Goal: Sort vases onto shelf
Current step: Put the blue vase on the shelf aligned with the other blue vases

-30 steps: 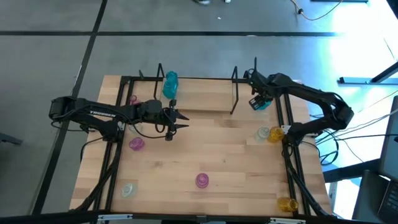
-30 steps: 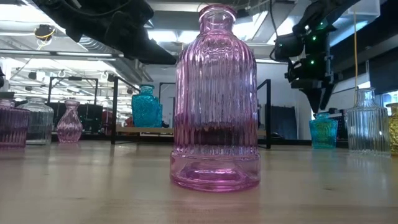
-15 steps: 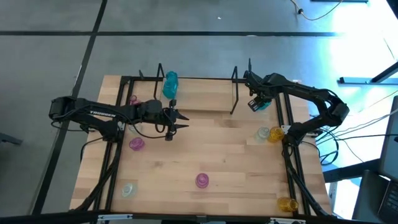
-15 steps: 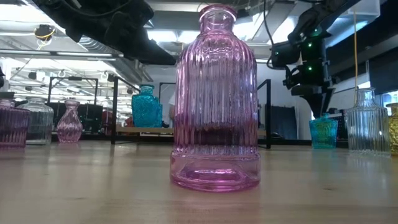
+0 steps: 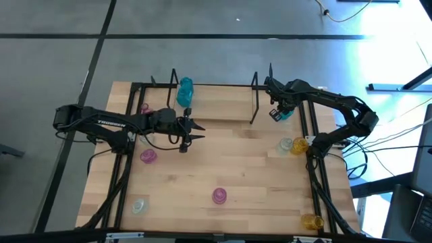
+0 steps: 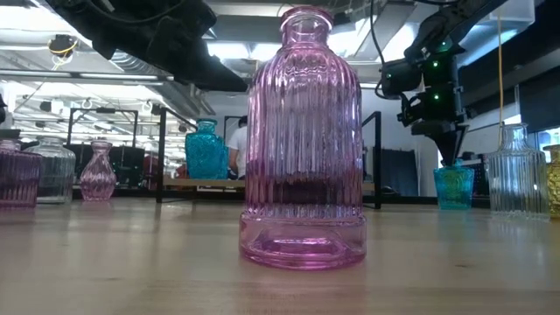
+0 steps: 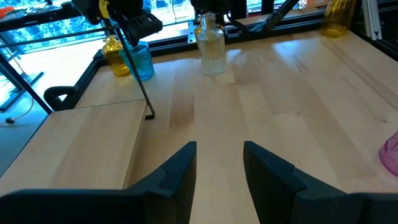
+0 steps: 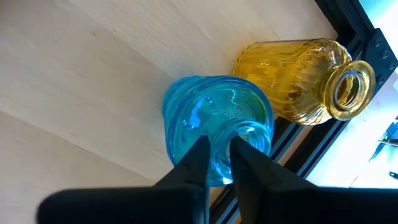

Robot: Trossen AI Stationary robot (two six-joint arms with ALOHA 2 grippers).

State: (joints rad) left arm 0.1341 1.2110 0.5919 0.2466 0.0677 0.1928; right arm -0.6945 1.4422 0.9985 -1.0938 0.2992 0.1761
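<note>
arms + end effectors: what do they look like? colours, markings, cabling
Both arms are dark, jointed and slim. The left arm carries white lettering along its link; the right arm trails black cables and shows green lights near the wrist. Each end effector, left and right, has two flat dark fingers.

Ribbed pink vase (image 6: pixel 304 140); teal vase (image 8: pixel 214 124); amber vase (image 8: pixel 305 78); light-wood shelf (image 5: pixel 216 104).

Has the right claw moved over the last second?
Yes. In the low view the right claw has dropped onto the neck of the teal vase, which stands in the same spot; a second ago it hung above it.
</note>
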